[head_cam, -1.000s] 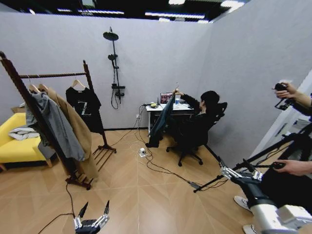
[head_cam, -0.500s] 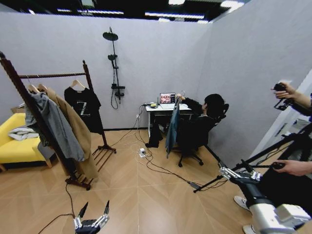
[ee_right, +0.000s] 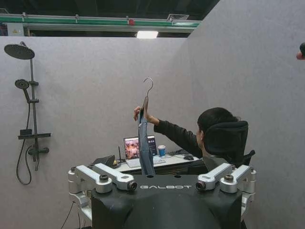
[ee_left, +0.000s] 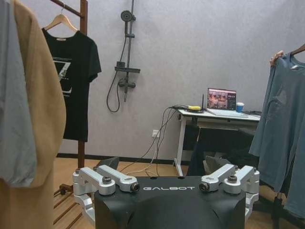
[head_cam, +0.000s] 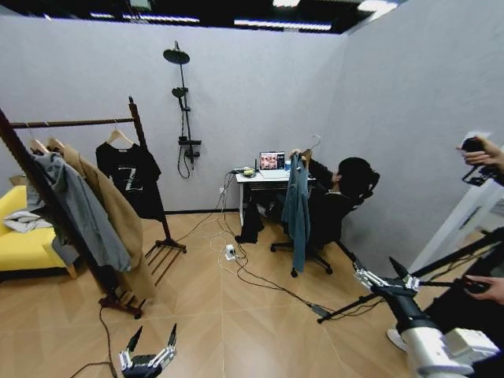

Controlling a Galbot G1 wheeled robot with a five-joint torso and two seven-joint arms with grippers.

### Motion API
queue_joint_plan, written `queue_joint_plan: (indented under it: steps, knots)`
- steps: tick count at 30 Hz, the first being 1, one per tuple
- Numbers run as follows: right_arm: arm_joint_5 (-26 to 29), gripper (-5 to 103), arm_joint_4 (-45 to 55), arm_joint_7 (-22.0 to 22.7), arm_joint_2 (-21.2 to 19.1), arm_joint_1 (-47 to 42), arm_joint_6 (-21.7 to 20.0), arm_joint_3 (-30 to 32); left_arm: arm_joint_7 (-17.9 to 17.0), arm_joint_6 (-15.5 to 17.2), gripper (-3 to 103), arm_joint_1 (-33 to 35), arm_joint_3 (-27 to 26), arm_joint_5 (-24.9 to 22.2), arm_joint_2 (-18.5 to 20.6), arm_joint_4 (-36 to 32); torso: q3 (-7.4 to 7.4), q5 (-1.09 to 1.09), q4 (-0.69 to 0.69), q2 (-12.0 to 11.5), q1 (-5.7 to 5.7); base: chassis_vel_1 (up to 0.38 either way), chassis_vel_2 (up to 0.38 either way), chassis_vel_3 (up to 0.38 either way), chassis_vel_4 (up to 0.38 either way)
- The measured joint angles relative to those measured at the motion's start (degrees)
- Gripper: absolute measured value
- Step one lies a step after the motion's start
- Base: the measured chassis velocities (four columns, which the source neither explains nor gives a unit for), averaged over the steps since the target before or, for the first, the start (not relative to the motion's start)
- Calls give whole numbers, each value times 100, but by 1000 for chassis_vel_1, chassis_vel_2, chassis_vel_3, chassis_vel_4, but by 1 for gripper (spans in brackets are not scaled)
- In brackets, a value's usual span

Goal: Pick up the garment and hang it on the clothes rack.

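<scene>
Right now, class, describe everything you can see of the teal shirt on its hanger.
The garment is a dark teal-blue long-sleeved shirt of soft-looking cloth, hanging straight down from a wooden hanger with a metal hook. A seated person's hand holds the hanger up beside the desk. Neither end effector touches it.

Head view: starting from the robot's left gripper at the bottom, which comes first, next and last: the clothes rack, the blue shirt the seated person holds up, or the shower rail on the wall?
From the left gripper:
1. Clothes rack, left side, nearest.
2. Blue shirt, mid-room by the desk.
3. Shower rail, back wall, farthest.
</scene>
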Motion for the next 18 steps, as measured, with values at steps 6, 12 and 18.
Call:
queue_joint_plan:
  steps: [6,12,18]
  knots:
    - [97,100,-156,69,-247,257,-101,31,0,0,100,0,0,0,0,1,1,-5,-1,-1,0,-335,283,346,-284]
    - [408,100,-518,10,-724,584,-98,86,0,0,100,0,1,0,0,1,1,-7,-2,-1,1,-386,327,386,-336]
    - [792,100,-945,136,-1251,1061,-138,12,0,0,100,0,1,0,-1,1,0,-6,0,-1,0,-360,348,380,-341]
